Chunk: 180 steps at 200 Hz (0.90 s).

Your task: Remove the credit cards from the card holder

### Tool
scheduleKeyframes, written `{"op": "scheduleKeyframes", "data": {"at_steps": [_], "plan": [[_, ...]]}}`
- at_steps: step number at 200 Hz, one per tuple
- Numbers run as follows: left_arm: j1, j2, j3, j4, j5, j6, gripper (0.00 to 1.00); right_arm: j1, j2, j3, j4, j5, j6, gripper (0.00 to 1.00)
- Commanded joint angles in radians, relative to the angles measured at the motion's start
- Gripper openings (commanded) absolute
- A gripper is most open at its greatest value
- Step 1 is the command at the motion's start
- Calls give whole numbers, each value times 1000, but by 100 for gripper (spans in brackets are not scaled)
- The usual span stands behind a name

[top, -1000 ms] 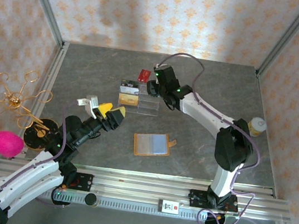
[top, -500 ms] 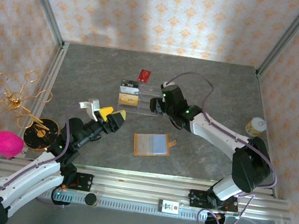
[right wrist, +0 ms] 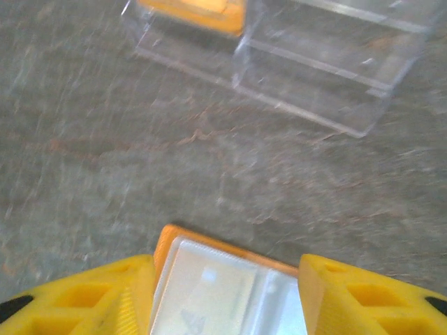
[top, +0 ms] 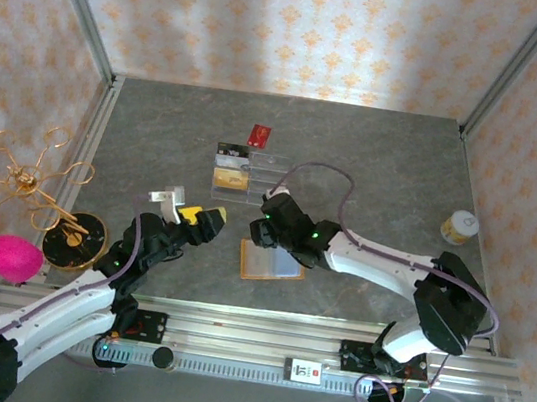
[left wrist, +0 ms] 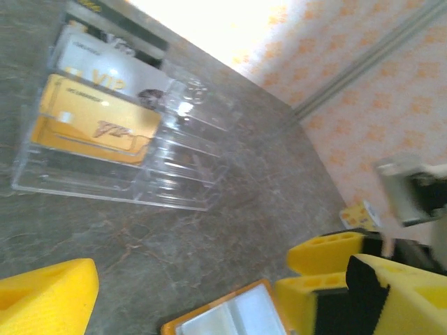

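The right claw [right wrist: 227,269] hangs partly open and empty over the far edge of the wallet [top: 271,265], while the left claw [top: 201,214] gapes wide, empty, to its left.

**A:** what else was sitting on that grey table [top: 394,169]?

**B:** clear acrylic stand [top: 265,172] around the middle, small jar [top: 459,227] by the right wall, and a gold wire ornament [top: 24,180] plus two pink pom-poms [top: 12,257] off the left edge lol

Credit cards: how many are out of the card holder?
4: red card on the table behind the acrylic stand; dark card, white card and yellow card in it. Others may hide in the card holder.
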<state>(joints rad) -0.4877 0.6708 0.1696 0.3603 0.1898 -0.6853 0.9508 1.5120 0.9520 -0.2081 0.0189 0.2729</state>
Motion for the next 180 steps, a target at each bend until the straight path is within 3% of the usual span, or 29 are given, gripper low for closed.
{"op": "scheduleKeyframes", "data": {"at_steps": [1,38,75,89,100,111,156,180], "plan": [[22,12,57,-47,-119,-39,87,-40,-33,22,-10,160,90,56],[67,74,173,-62,-101,-7,83,-237,-1,113,87,55,47,59],[70,91,202,-73,-68,13,87,-384,301,443,55,-140,-124,58],[71,82,200,-76,-44,15,88,-412,435,594,22,-178,-180,54],[71,76,200,-85,-26,12,88,-438,539,716,-2,-291,-214,45],[71,70,200,-98,-12,13,88,-465,644,852,-36,-419,-219,42],[77,23,183,-113,4,12,88,-495,1099,1504,-239,-681,-187,45],[78,23,164,-98,15,-2,88,-501,1196,1574,-185,-773,-121,45]]}}
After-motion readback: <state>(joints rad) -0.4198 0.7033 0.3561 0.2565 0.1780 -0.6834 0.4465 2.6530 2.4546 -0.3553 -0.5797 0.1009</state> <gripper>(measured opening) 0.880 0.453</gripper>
